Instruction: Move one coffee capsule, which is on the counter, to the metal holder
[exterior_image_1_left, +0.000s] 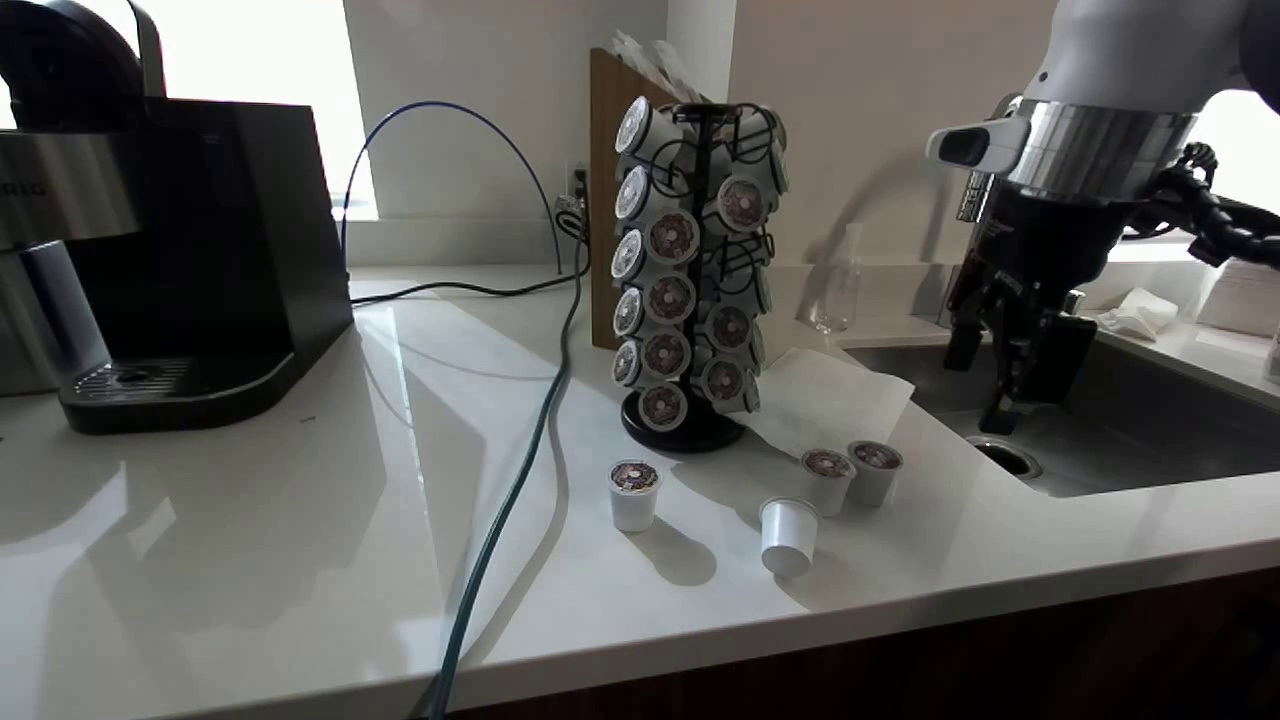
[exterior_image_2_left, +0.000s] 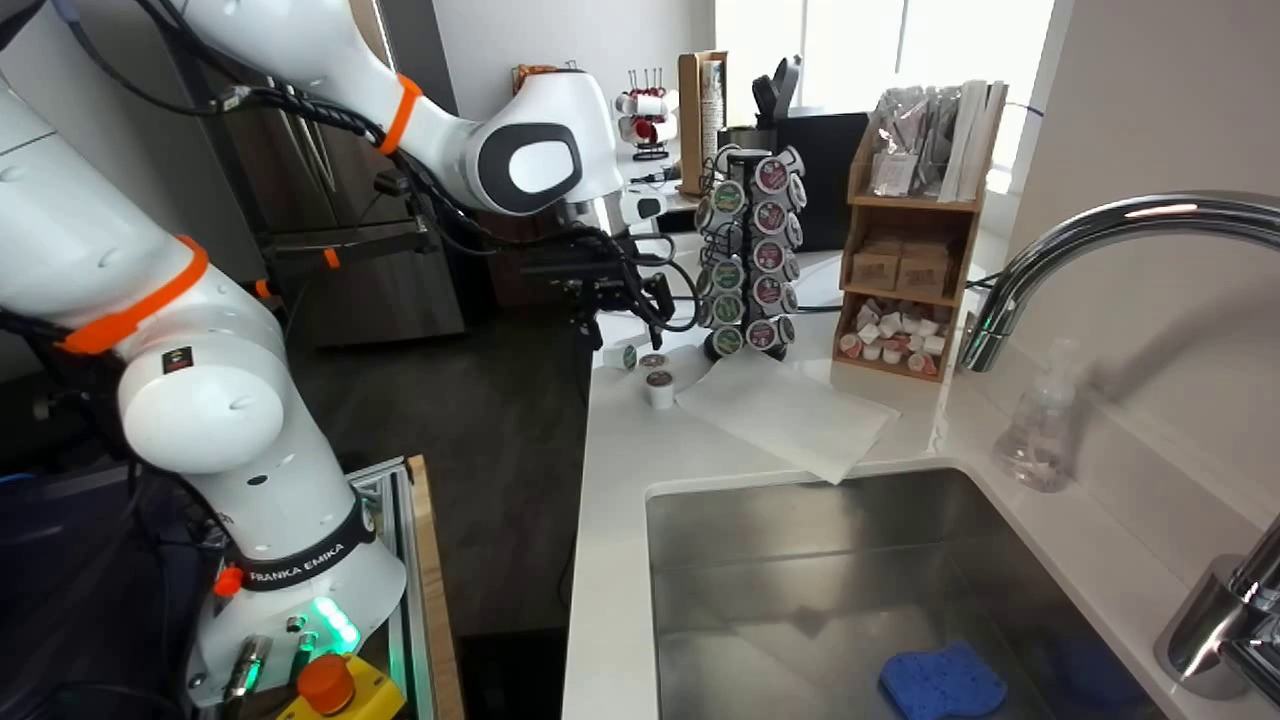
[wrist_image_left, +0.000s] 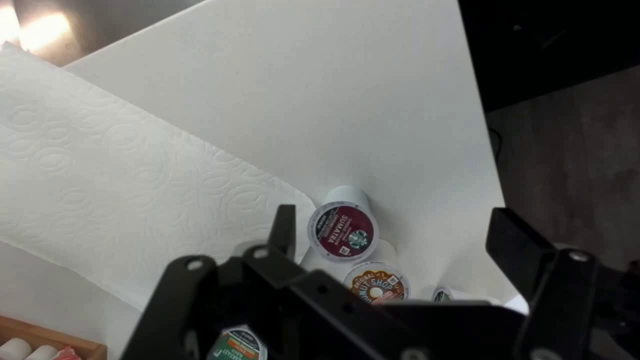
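Two dull greyish capsules with paler rims stand upright side by side on the counter. In an exterior view they are the one with a maroon lid (exterior_image_1_left: 873, 474) and the one with a brown lid (exterior_image_1_left: 826, 484). I cannot tell which is the coffee capsule. The wrist view shows the maroon lid (wrist_image_left: 342, 231) and the brown lid (wrist_image_left: 376, 285). My gripper (wrist_image_left: 402, 237) is open and empty above them, its fingers wide apart around this view of the pods. It shows in both exterior views (exterior_image_1_left: 1000, 382) (exterior_image_2_left: 624, 325). The metal holder (exterior_image_1_left: 690, 437) stands nearby, full of pods (exterior_image_2_left: 748, 156).
A whiter pod lies tipped (exterior_image_1_left: 788, 540); another stands upright (exterior_image_1_left: 633, 505). A paper towel (exterior_image_1_left: 835, 395) lies beside the sink (exterior_image_2_left: 800, 590). A black coffee machine (exterior_image_1_left: 210, 230), a cable (exterior_image_1_left: 520, 490) and a wooden rack (exterior_image_2_left: 905, 290) are on the counter.
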